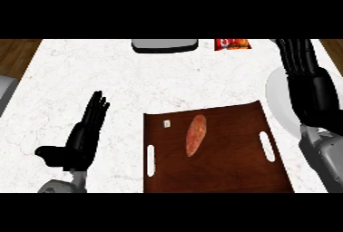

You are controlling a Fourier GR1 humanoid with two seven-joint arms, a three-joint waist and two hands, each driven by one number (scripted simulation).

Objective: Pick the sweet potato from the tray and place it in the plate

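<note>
An orange-brown sweet potato (pixel 195 135) lies lengthwise on a dark brown wooden tray (pixel 227 167) with white handle slots, low in the middle of the head view. A white plate (pixel 280 102) sits at the right edge, partly hidden by my right hand (pixel 303 63), which reaches over it with fingers straight, open and holding nothing. My left hand (pixel 85 131) rests open at the left of the tray, fingers up, thumb out to the left. Both hands are apart from the sweet potato.
A grey-white dish (pixel 164 44) stands at the counter's far edge, a red snack packet (pixel 232 44) beside it. A small white tag (pixel 167 123) lies on the tray's upper left. Wooden floor shows beyond the counter's left and right corners.
</note>
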